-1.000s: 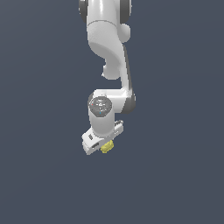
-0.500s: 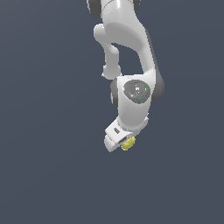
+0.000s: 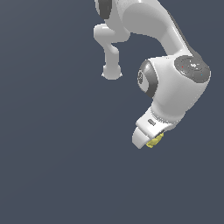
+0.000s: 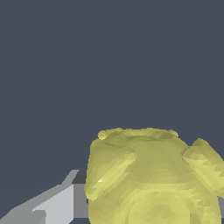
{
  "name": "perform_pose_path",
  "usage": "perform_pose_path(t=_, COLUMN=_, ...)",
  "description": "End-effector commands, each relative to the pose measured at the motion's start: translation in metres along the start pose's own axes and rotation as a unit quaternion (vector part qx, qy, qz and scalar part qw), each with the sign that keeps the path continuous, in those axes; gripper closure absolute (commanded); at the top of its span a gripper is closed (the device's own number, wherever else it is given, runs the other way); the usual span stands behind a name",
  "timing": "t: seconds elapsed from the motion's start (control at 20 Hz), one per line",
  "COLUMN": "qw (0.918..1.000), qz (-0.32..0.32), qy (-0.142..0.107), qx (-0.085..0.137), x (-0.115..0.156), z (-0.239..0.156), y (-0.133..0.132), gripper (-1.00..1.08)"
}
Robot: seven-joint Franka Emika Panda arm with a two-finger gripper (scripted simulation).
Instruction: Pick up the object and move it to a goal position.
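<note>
The object (image 3: 155, 140) is a small pale yellow lumpy thing tucked under the white hand of the arm, right of centre in the exterior view. My gripper (image 3: 151, 141) is shut on it, and only a sliver of yellow shows past the white hand. In the wrist view the object (image 4: 151, 177) looms large and bumpy, with one grey finger (image 4: 57, 205) showing beside it. The other finger is hidden behind the object.
The white arm (image 3: 175, 83) curves down from the top of the exterior view, its base link (image 3: 111, 70) further back. Everything around is a plain dark blue-grey background with no other object showing.
The arm has swung toward the exterior view's right and closer to the camera, carrying the object with it. The hand now sits further right.
</note>
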State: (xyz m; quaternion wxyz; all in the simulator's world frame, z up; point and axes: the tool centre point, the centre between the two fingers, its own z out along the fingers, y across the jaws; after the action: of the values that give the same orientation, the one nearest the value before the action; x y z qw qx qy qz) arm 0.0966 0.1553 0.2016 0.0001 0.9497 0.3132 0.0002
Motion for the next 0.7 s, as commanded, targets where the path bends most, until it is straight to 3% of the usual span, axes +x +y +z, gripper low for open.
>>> perform_pose_path(t=0.0, qw=1.0000, qz=0.000, qy=0.000, qx=0.000, x=0.015, z=-0.015, y=-0.015, gripper=1.08)
perform_pose_path(t=0.65, qw=1.0000, qz=0.001, qy=0.000, qx=0.000, x=0.054, z=-0.053, y=-0.050, gripper=1.08)
